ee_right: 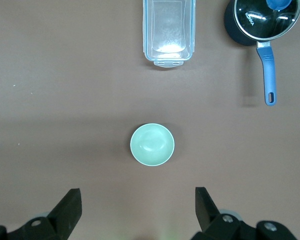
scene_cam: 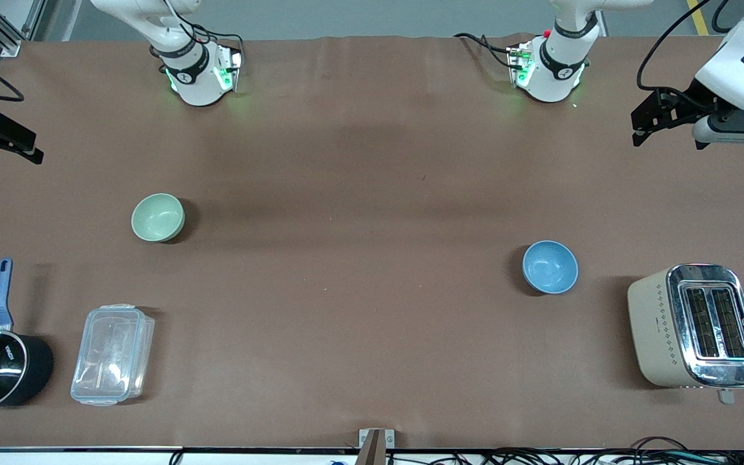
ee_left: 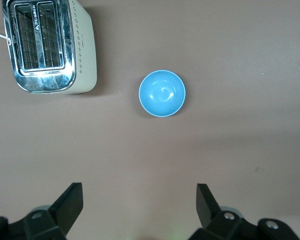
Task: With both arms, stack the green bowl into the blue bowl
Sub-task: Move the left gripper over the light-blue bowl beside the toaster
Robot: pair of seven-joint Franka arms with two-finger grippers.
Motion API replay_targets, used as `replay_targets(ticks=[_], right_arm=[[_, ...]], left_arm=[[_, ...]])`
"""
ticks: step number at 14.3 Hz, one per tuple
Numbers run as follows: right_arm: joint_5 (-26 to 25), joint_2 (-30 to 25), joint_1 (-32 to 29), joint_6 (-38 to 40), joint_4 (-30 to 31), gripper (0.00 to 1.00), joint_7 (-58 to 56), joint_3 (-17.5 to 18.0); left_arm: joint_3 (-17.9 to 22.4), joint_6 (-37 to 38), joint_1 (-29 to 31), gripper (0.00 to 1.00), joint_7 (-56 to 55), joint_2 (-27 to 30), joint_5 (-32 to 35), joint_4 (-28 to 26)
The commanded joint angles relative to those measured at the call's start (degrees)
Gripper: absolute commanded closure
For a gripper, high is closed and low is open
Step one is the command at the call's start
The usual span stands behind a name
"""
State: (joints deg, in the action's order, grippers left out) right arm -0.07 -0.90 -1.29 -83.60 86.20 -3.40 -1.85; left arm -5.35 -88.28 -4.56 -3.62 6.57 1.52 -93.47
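The pale green bowl sits upright and empty on the brown table toward the right arm's end; it also shows in the right wrist view. The sky-blue bowl sits upright and empty toward the left arm's end, a little nearer to the front camera; it also shows in the left wrist view. My left gripper hangs high over the left arm's end of the table, open and empty. My right gripper hangs high over the right arm's end, open and empty. Neither gripper touches a bowl.
A beige and chrome toaster stands beside the blue bowl at the left arm's end. A clear plastic lidded box and a black saucepan with a blue handle lie nearer to the front camera than the green bowl.
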Motion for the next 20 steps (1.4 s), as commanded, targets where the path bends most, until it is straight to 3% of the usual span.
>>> replay_targets(ticks=[1, 4, 8, 11, 14, 20], right_arm=[[-0.6, 0.5, -1.4, 1.0, -1.0, 0.00, 0.1, 1.1], [-0.7, 0.5, -1.1, 0.8, -1.1, 0.00, 0.0, 1.1], [-0.5, 0.6, -1.4, 1.1, -0.8, 0.00, 0.1, 1.0], [-0.5, 0.8, -1.6, 1.3, -0.4, 0.00, 0.1, 0.5], [0.2, 0.8, -0.9, 0.7, 0.5, 0.00, -0.4, -2.4], [0.2, 1.1, -2.5, -5.3, 7.1, 0.00, -1.7, -3.8]], left_arm=[[0.0, 1.9, 0.0, 0.00, 1.1, -0.8, 1.0, 1.8], [0.2, 2.0, 0.1, 0.00, 1.1, -2.7, 0.9, 1.9], [0.3, -0.4, 0.3, 0.00, 1.3, -9.6, 1.2, 0.8], [0.3, -12.3, 2.9, 0.00, 0.5, -10.7, 1.2, -8.4], [0.3, -26.5, 3.5, 0.00, 0.5, -13.2, 1.2, -17.7], [0.3, -44.1, 3.5, 0.00, 0.5, -23.4, 1.2, -23.4]])
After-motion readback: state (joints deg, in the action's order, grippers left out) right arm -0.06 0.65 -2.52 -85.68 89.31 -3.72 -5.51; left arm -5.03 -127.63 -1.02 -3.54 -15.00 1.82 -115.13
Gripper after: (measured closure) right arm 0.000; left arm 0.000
